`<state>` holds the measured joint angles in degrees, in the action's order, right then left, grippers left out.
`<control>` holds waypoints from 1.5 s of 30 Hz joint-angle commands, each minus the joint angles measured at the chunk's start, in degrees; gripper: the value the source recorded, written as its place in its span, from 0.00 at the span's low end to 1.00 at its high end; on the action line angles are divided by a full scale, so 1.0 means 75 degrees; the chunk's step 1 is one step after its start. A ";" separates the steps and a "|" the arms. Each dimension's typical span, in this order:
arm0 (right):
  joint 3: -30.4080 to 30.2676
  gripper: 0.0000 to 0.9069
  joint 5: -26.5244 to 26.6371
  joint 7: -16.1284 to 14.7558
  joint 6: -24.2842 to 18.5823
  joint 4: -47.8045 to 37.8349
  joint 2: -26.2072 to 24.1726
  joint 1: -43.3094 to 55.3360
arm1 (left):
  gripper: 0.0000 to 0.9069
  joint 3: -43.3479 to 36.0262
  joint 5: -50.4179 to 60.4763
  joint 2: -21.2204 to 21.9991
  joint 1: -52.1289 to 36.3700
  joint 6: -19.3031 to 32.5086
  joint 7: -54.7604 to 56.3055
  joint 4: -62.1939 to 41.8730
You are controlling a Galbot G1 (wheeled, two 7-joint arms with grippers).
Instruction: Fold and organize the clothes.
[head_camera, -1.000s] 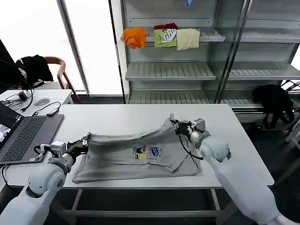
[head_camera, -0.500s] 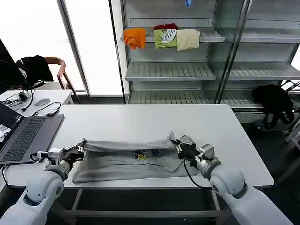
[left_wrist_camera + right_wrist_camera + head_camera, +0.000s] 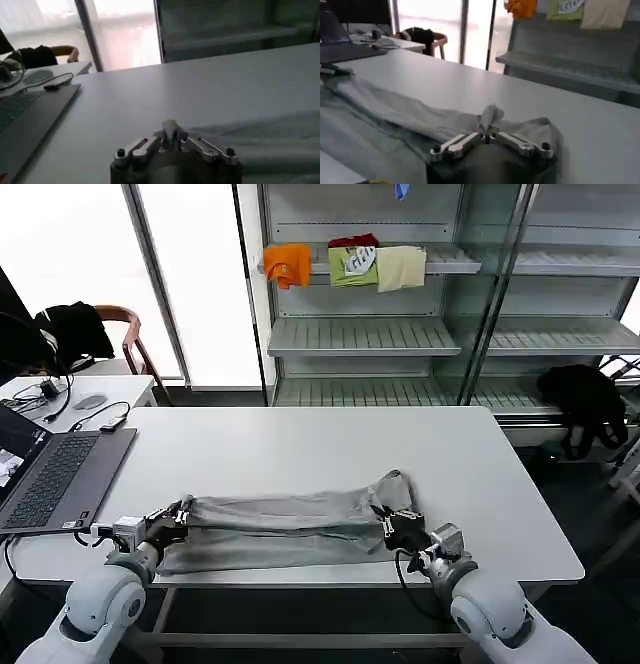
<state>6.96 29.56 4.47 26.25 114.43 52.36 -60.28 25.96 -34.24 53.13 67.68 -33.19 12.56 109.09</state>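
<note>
While both arms sit low at the near edge of the white rectangular table, the light grey soft-fabric T-shirt lies along that near edge as a long folded band, left end to right end between the two grippers. Open dark grey laptop rests on the table's left end, well left of the shirt. Left gripper is at the shirt's left end, fingers pressed together on a small tuft of grey cloth, seen pinched at the tips in the left wrist view. Shirt fabric runs flat across the table from there. Right gripper is at the shirt's right end, fingers closed on a raised peak of cloth; a small hump of shirt stands just behind it. Beyond the table, a grey metal shelf unit holds orange, green and cream folded garments on its upper shelf.
</note>
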 commanded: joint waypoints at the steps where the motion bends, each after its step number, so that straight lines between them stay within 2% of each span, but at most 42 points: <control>1: 0.0064 0.00 -0.0123 0.0437 -0.0270 -0.0378 0.0049 0.0016 | 0.41 0.0021 0.0037 0.0020 0.0105 0.0003 0.0035 0.0084; 4: 0.0053 0.00 -0.0134 0.0506 -0.0340 -0.0596 0.0051 0.0173 | 0.41 0.0021 0.0097 0.0010 0.0144 0.0003 0.0015 0.0121; 7: -0.0023 0.00 0.0014 0.1075 -0.0336 -0.0805 0.0158 0.0195 | 0.41 0.0054 0.0176 -0.0008 0.0229 0.0006 0.0005 0.0180; 8: -0.0045 0.13 0.0048 0.1206 -0.0334 -0.0800 0.0178 0.0170 | 0.41 0.0064 0.0187 -0.0031 0.0246 0.0005 0.0005 0.0214; 9: -0.0069 0.47 0.0078 0.1399 -0.0316 -0.0775 0.0222 0.0109 | 0.41 0.0090 0.0199 -0.0051 0.0265 0.0005 0.0004 0.0235; 10: -0.0087 1.00 0.0074 0.1593 -0.0305 -0.0749 0.0258 0.0057 | 0.47 0.0098 0.0202 -0.0069 0.0271 0.0006 0.0002 0.0240; 11: -0.0107 1.00 0.0069 0.1889 -0.0288 -0.0714 0.0320 0.0026 | 0.49 0.0128 0.0196 -0.0101 0.0284 0.0005 -0.0002 0.0283; 13: -0.0163 1.00 0.0251 0.2740 -0.0197 -0.0642 0.0534 0.0037 | 0.51 0.0156 0.0198 -0.0153 0.0303 0.0004 0.0001 0.0352; 14: -0.0177 1.00 0.0366 0.3040 -0.0127 -0.0573 0.0658 0.0074 | 0.57 0.0171 0.0198 -0.0182 0.0314 0.0004 0.0002 0.0391; 15: -0.0172 1.00 0.0499 0.3552 -0.0078 -0.0490 0.0757 0.0118 | 0.62 0.0184 0.0202 -0.0206 0.0329 0.0002 0.0005 0.0438; 16: -0.0172 1.00 0.0518 0.3741 -0.0079 -0.0439 0.0802 0.0153 | 0.62 0.0191 0.0202 -0.0229 0.0346 0.0003 0.0008 0.0458; 21: 0.0010 1.00 0.0514 0.4070 -0.0054 0.0454 0.0808 0.0370 | 0.78 0.0329 0.0203 -0.0364 0.0533 -0.0002 0.0002 0.0890; 25: 0.0187 1.00 0.0583 0.4180 0.0225 0.0977 0.0663 0.0454 | 0.79 0.0483 0.0184 -0.0416 0.0768 -0.0004 0.0002 0.1326; 29: 0.0401 1.00 0.0653 0.4398 0.0770 0.1492 0.0419 0.0014 | 0.79 0.0588 0.0175 -0.0360 0.1008 -0.0002 0.0008 0.1627; 31: 0.0689 1.00 0.0571 0.4253 0.0724 0.1689 0.0317 -0.0489 | 0.81 0.0676 0.0163 -0.0240 0.1216 0.0002 0.0051 0.1801; 33: 0.1012 1.00 0.0409 0.4036 0.0511 0.1795 0.0255 -0.0809 | 1.00 0.0709 0.0151 -0.0124 0.1373 0.0007 0.0106 0.1930; 35: 0.1393 1.00 0.0156 0.3456 0.0079 0.1849 0.0169 -0.1313 | 1.00 0.0718 0.0051 0.0025 0.1531 0.0013 0.0192 0.2020; 37: 0.1866 1.00 0.0007 0.2725 -0.0743 0.1776 0.0065 -0.1996 | 1.00 0.0706 -0.0156 0.0406 0.1685 0.0023 0.0393 0.2057; 39: 0.2396 1.00 -0.0004 0.2187 -0.1234 0.1693 0.0017 -0.2600 | 1.00 0.0707 -0.0277 0.0691 0.1754 0.0055 0.0471 0.2046; 40: 0.2574 1.00 -0.0053 0.1722 -0.1559 0.1653 0.0015 -0.2932 | 1.00 0.0688 -0.0310 0.0868 0.1826 0.0251 0.0464 0.2007; 41: 0.2863 1.00 -0.0098 0.1446 -0.1933 0.1610 0.0018 -0.3155 | 1.00 0.0668 -0.0308 0.0938 0.1870 0.0390 0.0456 0.1988; 43: 0.3303 1.00 -0.0107 0.1140 -0.2327 0.1549 0.0108 -0.3527 | 1.00 0.0612 -0.0308 0.1163 0.1905 0.0608 0.0416 0.1941; 45: 0.3519 1.00 -0.0087 0.1000 -0.2645 0.1484 0.0158 -0.3682 | 1.00 0.0524 -0.0293 0.1395 0.1801 0.0957 0.0406 0.1727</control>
<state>20.52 30.50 23.80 19.98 124.23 53.86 -73.68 30.56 -34.95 55.42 78.76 -31.93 14.53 121.71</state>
